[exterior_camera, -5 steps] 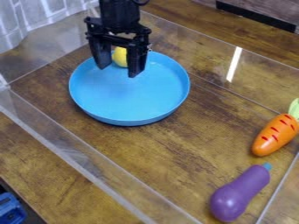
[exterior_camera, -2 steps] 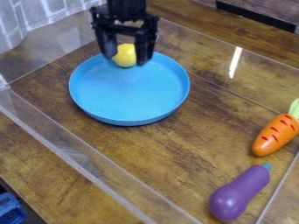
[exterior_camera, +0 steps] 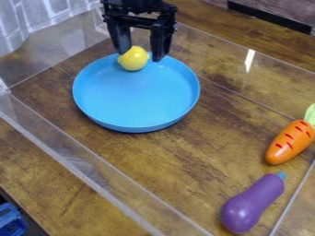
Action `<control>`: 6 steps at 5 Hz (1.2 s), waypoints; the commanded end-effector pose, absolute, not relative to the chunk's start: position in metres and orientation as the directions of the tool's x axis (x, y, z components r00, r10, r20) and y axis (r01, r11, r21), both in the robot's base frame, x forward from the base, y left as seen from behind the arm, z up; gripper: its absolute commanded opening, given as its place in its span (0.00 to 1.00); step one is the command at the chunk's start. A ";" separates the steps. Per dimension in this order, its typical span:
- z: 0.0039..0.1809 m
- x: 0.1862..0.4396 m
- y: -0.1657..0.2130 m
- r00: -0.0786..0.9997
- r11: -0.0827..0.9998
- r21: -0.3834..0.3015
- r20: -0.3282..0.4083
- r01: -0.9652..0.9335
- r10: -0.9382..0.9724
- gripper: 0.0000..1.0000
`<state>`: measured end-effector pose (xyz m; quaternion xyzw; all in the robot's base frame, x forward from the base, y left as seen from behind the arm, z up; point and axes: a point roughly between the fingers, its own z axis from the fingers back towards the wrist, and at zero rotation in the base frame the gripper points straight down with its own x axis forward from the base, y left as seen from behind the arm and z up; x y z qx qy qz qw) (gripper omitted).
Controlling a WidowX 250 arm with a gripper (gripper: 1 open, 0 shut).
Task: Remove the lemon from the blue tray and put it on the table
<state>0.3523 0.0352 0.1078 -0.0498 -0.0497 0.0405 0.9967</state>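
Camera view from above and in front shows the gripper (exterior_camera: 138, 44) hanging over the far edge of the blue tray (exterior_camera: 135, 96), fingers pointing down and spread wide. The lemon (exterior_camera: 133, 59) sits low between the two black fingers, at the back rim of the tray. I honestly can't tell whether either finger is touching it, but the jaws are too wide apart to be pinching it, so my read is it's resting on the tray rather than being carried.

Why there? Looks like the fruit was just set down against the raised lip at the far side, which would stop a round thing from rolling. The fingers straddling it makes sense just after a release.

Materials: lemon is a small smooth yellow ball-ish toy, probably slippery, so a pinch off centre could squirt it out. Tray is bright blue plastic, round, shallow, plate-like. The table (exterior_camera: 185, 157) is dark wood grain with a glossy sheen, fenced in by clear plastic walls (exterior_camera: 74, 152). Off to the right there's an orange carrot (exterior_camera: 292, 140) and a purple eggplant (exterior_camera: 252, 203), both lying well apart from the tray, with lots of bare wood between for a drop spot.
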 end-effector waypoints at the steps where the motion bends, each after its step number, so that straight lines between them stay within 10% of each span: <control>1: 0.133 0.354 0.046 0.984 0.993 -0.104 0.165 -0.058 0.075 1.00; 6: 0.131 0.369 0.041 0.990 0.994 -0.102 0.127 -0.047 0.060 1.00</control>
